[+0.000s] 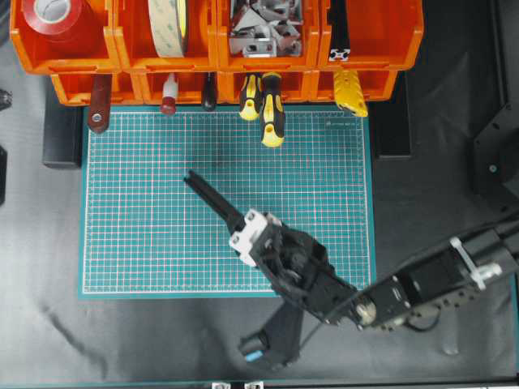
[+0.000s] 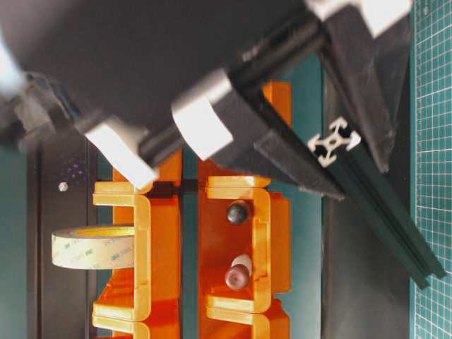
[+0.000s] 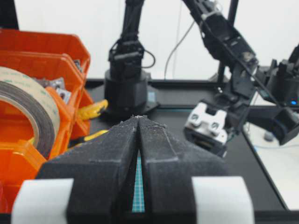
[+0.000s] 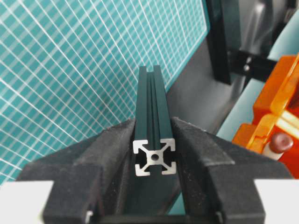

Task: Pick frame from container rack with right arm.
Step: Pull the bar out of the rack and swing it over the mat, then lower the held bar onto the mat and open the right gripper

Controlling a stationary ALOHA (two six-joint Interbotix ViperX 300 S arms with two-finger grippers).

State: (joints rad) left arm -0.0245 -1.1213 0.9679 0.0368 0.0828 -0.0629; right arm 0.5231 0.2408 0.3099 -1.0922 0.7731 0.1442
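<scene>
Right jaws: clamped on the frame [image 4: 152, 98] near its slotted end, one pad of the right gripper [image 4: 153, 120] on each grooved side; bar points straight ahead past the fingertips.
Left jaws: pressed together with nothing between; left gripper [image 3: 139, 119] idle beside the rack, aimed across the table.
Frame position: clear of the container rack [image 1: 369, 32], carried over the green mat [image 1: 146, 211]; cannot tell whether above it or touching it.
Step in hand: judged as the pick all but done, grasp made and bar out of its bin.
Next move: probably a steady carry with firm grip, bar kept level, tip kept off the mat and away from the screwdrivers [image 1: 272, 113].
Risk: long bar held near one end, so possible droop or twist in the pads.
Also in rack: a second black bar [image 1: 339, 36] in the upper bin, tape roll [image 1: 169, 24].
Surface: gridded mat on a dark tabletop [image 1: 122, 340].
Room: pale wall behind the arm bases.
</scene>
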